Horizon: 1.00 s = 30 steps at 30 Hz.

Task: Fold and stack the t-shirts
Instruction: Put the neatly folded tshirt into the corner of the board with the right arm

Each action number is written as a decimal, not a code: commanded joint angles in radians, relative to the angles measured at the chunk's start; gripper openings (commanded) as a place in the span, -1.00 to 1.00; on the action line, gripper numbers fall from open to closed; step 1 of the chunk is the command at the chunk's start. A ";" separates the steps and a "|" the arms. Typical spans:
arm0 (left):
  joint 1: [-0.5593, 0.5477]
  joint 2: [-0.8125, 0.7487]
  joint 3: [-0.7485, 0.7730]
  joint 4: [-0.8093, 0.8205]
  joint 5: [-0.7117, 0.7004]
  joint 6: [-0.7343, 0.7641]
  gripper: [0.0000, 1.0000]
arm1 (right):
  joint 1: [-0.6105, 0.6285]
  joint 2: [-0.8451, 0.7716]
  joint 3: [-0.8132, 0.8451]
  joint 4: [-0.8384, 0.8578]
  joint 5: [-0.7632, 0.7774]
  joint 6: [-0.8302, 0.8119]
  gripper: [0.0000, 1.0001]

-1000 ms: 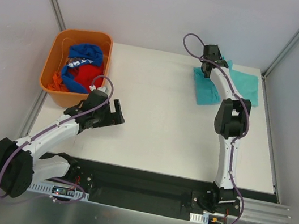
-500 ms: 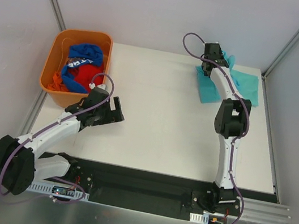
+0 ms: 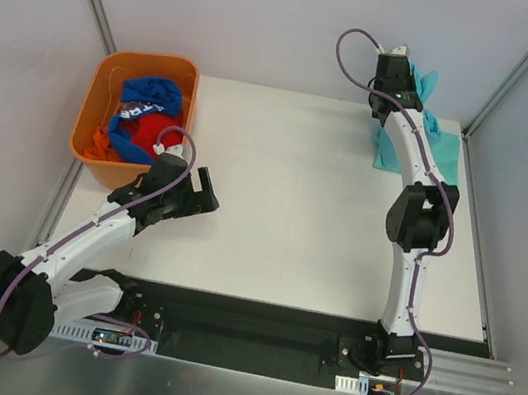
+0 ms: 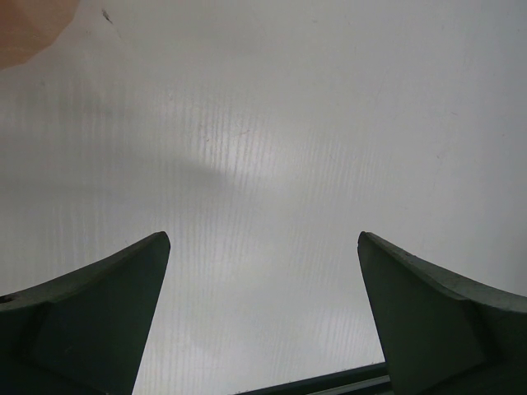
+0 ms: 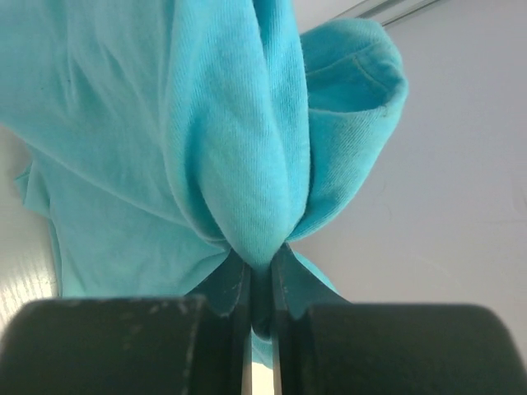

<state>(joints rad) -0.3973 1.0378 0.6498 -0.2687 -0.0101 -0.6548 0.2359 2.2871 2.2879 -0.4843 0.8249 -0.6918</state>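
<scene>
A teal t-shirt (image 3: 437, 143) lies at the table's far right corner, with part of it pulled up toward the back wall. My right gripper (image 3: 397, 70) is shut on a bunched fold of that t-shirt (image 5: 239, 148). In the right wrist view the fabric is pinched between the jaws of the right gripper (image 5: 259, 265) and a sleeve opening hangs to the right. Whether the teal fabric is one t-shirt or two, I cannot tell. My left gripper (image 3: 205, 198) hovers over bare table near the basket. In the left wrist view the left gripper (image 4: 263, 240) stands open and holds nothing.
An orange basket (image 3: 100, 89) stands at the far left, holding a royal-blue garment with white lettering (image 3: 150, 92) and a red one (image 3: 148, 133). Its corner (image 4: 25, 25) shows in the left wrist view. Walls enclose the table at the back and sides.
My right gripper has moved back and up toward the rear wall, dragging the teal fabric with it, so less lies spread on the table. The left arm has barely shifted.
</scene>
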 commanded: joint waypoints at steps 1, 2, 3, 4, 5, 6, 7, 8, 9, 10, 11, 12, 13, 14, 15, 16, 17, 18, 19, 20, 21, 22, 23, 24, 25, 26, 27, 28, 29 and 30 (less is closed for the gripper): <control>0.009 -0.021 0.001 0.002 -0.024 -0.011 0.99 | -0.013 -0.067 0.058 0.021 0.046 0.020 -0.99; 0.009 -0.021 0.001 0.002 -0.022 -0.011 0.99 | -0.017 -0.067 0.058 0.020 0.046 0.026 -0.99; 0.009 -0.021 0.001 0.002 -0.022 -0.011 0.98 | -0.021 -0.067 0.058 0.012 0.043 0.052 -0.99; 0.009 -0.021 0.001 0.002 -0.022 -0.012 0.99 | -0.024 -0.069 0.056 -0.014 0.025 0.073 -0.99; 0.009 -0.018 0.001 0.002 -0.022 -0.012 0.99 | -0.027 -0.071 0.055 -0.026 0.011 0.093 -0.99; 0.009 -0.019 0.001 0.002 -0.021 -0.012 0.99 | -0.035 -0.075 0.050 -0.037 0.000 0.113 -0.99; 0.009 -0.019 0.002 0.002 -0.022 -0.014 0.98 | -0.038 -0.075 0.038 -0.051 -0.030 0.153 -0.99; 0.009 -0.016 0.002 0.002 -0.022 -0.014 0.99 | -0.044 -0.072 0.038 -0.060 -0.047 0.173 -0.99; 0.009 -0.016 0.004 0.002 -0.021 -0.014 0.99 | -0.052 -0.069 0.038 -0.071 -0.078 0.193 -0.99; 0.009 -0.015 0.005 0.002 -0.021 -0.014 0.99 | -0.053 -0.066 0.038 -0.083 -0.093 0.218 -0.99; 0.009 -0.013 0.005 0.002 -0.021 -0.014 0.99 | -0.056 -0.060 0.038 -0.085 -0.105 0.230 -0.99; 0.009 -0.013 0.007 0.002 -0.021 -0.014 0.99 | -0.058 -0.055 0.041 -0.086 -0.113 0.238 -0.99; 0.009 -0.010 0.008 0.002 -0.021 -0.014 0.98 | -0.060 -0.049 0.050 -0.085 -0.113 0.241 -0.99; 0.009 -0.009 0.010 0.002 -0.021 -0.016 0.99 | -0.061 -0.034 0.056 -0.085 -0.112 0.247 -0.99; 0.009 -0.005 0.010 0.002 -0.019 -0.016 0.99 | -0.069 -0.028 0.064 -0.085 -0.113 0.250 -0.99; 0.009 -0.005 0.010 0.002 -0.021 -0.017 0.98 | -0.073 -0.020 0.070 -0.085 -0.113 0.253 -0.99; 0.009 -0.002 0.010 0.002 -0.021 -0.020 0.99 | -0.079 -0.008 0.082 -0.085 -0.115 0.265 -0.99; 0.009 0.001 0.011 0.002 -0.021 -0.022 0.99 | -0.093 -0.002 0.085 -0.086 -0.121 0.274 -0.99; 0.009 0.002 0.013 0.002 -0.021 -0.023 0.98 | -0.102 0.002 0.087 -0.085 -0.128 0.282 -0.99; 0.009 0.010 0.014 0.002 -0.019 -0.025 0.99 | -0.110 0.005 0.084 -0.085 -0.135 0.293 -0.99; 0.009 0.013 0.017 0.002 -0.019 -0.025 0.99 | -0.127 0.006 0.082 -0.086 -0.153 0.316 -0.99; 0.009 0.024 0.019 0.002 -0.016 -0.026 0.99 | -0.138 0.009 0.079 -0.085 -0.167 0.324 -0.99; 0.009 0.028 0.024 0.000 -0.014 -0.028 0.99 | -0.147 0.012 0.070 -0.086 -0.182 0.336 -0.99; 0.009 0.031 0.027 0.002 -0.013 -0.028 0.99 | -0.167 0.014 0.064 -0.085 -0.220 0.354 -0.99; 0.009 0.042 0.028 0.002 -0.011 -0.029 0.99 | -0.179 0.017 0.059 -0.085 -0.248 0.363 -0.99; 0.008 0.047 0.033 0.002 -0.007 -0.031 0.99 | -0.197 0.026 0.056 -0.086 -0.275 0.376 -0.99; 0.009 0.053 0.036 0.002 -0.004 -0.031 0.99 | -0.207 0.032 0.051 -0.088 -0.323 0.389 -0.99; 0.009 0.063 0.040 0.002 -0.004 -0.034 0.99 | -0.213 0.049 0.053 -0.089 -0.335 0.399 -0.98; 0.009 0.067 0.042 0.002 0.001 -0.035 0.99 | -0.227 0.057 0.053 -0.089 -0.348 0.408 -0.97; 0.009 0.071 0.044 0.002 0.001 -0.037 0.98 | -0.233 0.064 0.053 -0.091 -0.357 0.428 -0.96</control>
<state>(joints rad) -0.3977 1.0924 0.6510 -0.2687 -0.0093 -0.6712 0.0395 2.3268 2.3177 -0.5888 0.5606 -0.3508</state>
